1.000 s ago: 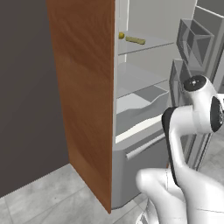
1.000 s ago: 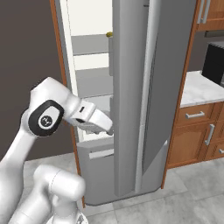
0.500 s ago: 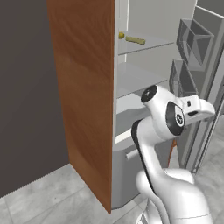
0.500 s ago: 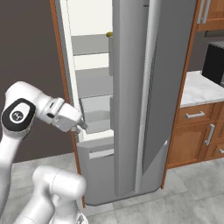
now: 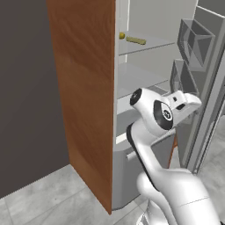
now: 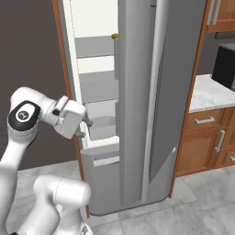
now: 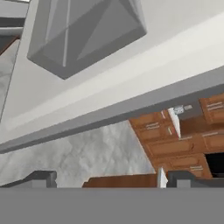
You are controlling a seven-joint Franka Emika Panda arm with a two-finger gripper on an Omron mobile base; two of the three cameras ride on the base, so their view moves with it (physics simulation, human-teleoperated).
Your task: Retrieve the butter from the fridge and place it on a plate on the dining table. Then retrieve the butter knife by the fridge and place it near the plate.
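- Grey fridge [image 6: 137, 92] stands open, white inside with grey shelves – a wood-brown panel [image 5: 83, 96] flanks its left side.
- Butter [image 5: 135, 40], a slim yellowish-tan stick, lies on the fridge's top visible shelf [image 5: 145, 45], well back from the shelf's front edge and just right of a small yellow knob at the fridge's inner edge. From the right base view only a speck of yellow [image 6: 114, 36] peeks past the fridge door at that shelf's height.
- Claw [image 6: 84, 127] hangs in front of the fridge's lower shelves, well below the butter's shelf – its fingers stand spread wide with nothing between them.
- In the hand view the two dark fingertips [image 7: 41, 177] sit far apart at the bottom, nothing between them, facing a grey door bin [image 7: 83, 35] on the inside of the fridge door.
- Beyond the fridge door's edge the hand view shows grey floor and wooden cabinets [image 7: 175, 135].
- Right of the fridge stands a white bench [image 6: 213, 92] with wooden drawers [image 6: 206, 137] under it and a dark appliance on top at the frame's edge.
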